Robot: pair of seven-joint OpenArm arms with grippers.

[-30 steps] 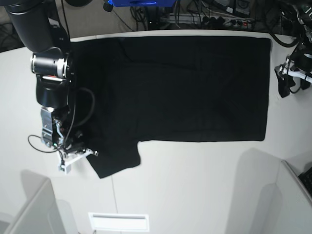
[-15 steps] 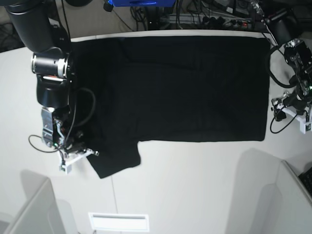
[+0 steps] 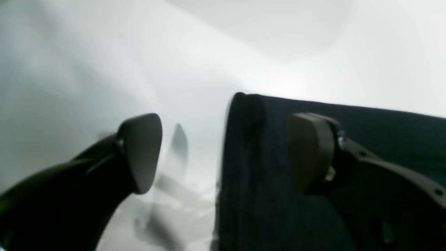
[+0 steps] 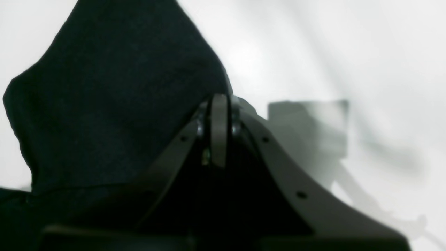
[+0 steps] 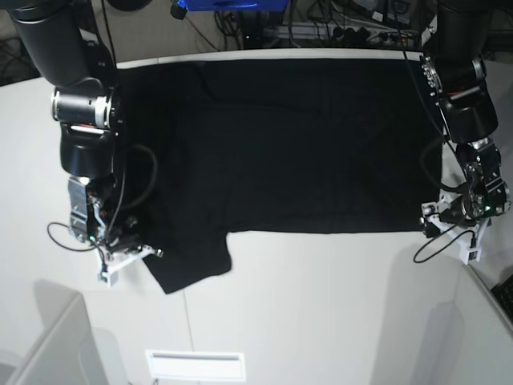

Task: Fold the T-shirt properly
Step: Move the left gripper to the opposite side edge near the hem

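The black T-shirt (image 5: 304, 144) lies spread flat on the white table (image 5: 321, 305), one sleeve (image 5: 188, 261) pointing to the front left. At that sleeve's outer edge my right gripper (image 5: 150, 252) is shut; in the right wrist view its pads (image 4: 218, 129) press together where the cloth (image 4: 115, 104) runs up to them. My left gripper (image 5: 430, 221) is open at the shirt's front right corner. In the left wrist view that corner (image 3: 247, 146) sits between the spread fingers (image 3: 139, 153), one above the table and one over the cloth.
Cables and equipment (image 5: 337, 24) crowd the table's far edge. A white slotted plate (image 5: 195, 365) lies near the front edge. Grey panels rise at the front left (image 5: 48, 345) and front right (image 5: 481, 329) corners.
My left arm has swung in from the far right edge and come down to the shirt's front right corner, still open. The right arm and the shirt have not moved.
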